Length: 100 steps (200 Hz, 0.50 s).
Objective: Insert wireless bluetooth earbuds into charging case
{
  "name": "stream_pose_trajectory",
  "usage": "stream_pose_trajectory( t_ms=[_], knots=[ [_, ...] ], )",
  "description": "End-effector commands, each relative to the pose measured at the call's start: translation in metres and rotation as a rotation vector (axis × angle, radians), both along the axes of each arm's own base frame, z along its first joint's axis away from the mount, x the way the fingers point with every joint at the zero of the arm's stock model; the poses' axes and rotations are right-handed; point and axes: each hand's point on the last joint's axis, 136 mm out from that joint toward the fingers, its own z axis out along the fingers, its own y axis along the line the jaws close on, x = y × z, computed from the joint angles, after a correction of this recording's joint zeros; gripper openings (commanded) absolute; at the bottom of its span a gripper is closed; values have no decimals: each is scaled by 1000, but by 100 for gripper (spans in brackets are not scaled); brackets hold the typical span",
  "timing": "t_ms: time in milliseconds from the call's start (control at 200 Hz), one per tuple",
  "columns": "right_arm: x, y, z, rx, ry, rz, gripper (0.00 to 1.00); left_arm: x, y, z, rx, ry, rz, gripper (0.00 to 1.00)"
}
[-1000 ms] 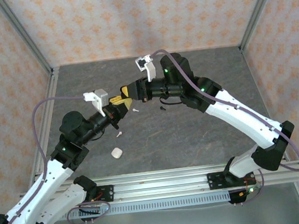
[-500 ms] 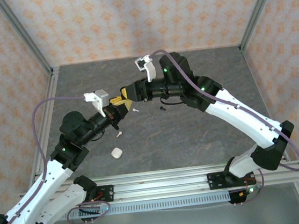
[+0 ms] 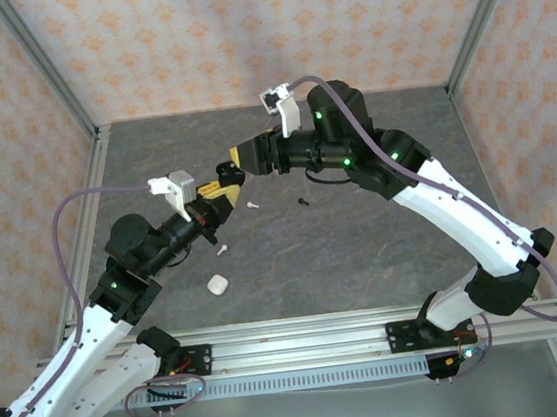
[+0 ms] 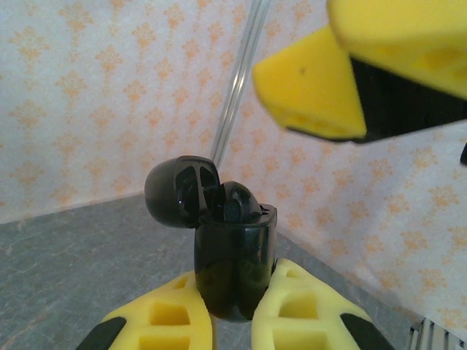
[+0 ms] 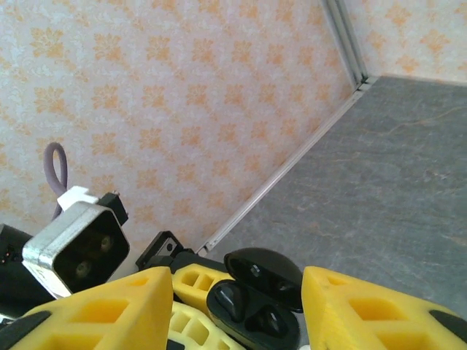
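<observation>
left gripper (image 4: 232, 324) is clamping black case (image 4: 235, 255), lid open, black earbud (image 4: 235, 205) inside | white earbud (image 3: 221, 248) is lying near-side of case, second white earbud (image 3: 253, 203) just right | right gripper (image 5: 235, 284) is hovering above case, fingers spread, empty | loose black earbud (image 3: 303, 203) farther right

The left arm (image 3: 82, 342) and right arm (image 3: 461, 218) share 1 build: smooth white shells on the long links, black rounded joints (image 3: 136, 235) between them. A mauve cable (image 3: 95, 191) loops along each. Each wrist bears a white-and-grey camera block (image 3: 177, 187). The left fingers (image 4: 164, 321) and right fingers (image 5: 365, 306) are yellow wedges with rectangular cut-outs and black backing. Green lights (image 3: 320, 116) dot the 2 arms.
</observation>
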Motion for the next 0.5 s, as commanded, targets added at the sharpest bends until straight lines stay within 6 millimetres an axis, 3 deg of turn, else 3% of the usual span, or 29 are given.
stream_pose_trajectory(
  t_ms=[0, 90, 185, 325, 495],
  knots=[
    [26, -18, -8, -79, 4, -97, 50, -1, 6, -13, 28, 9, 32, 0],
    [49, -34, -22, -127, 48, -175, 50, -2, 8, -19, 45, 20, 37, 0],
    [79, -54, -54, -208, 123, -268, 50, -4, 7, -23, 71, 28, 30, 0],
    [119, -82, -124, -364, 252, -355, 50, -4, 5, -28, 103, 28, 20, 0],
    [143, -95, -203, -583, 349, -362, 50, 0, 3, -31, 115, 20, 20, 0]
  ],
)
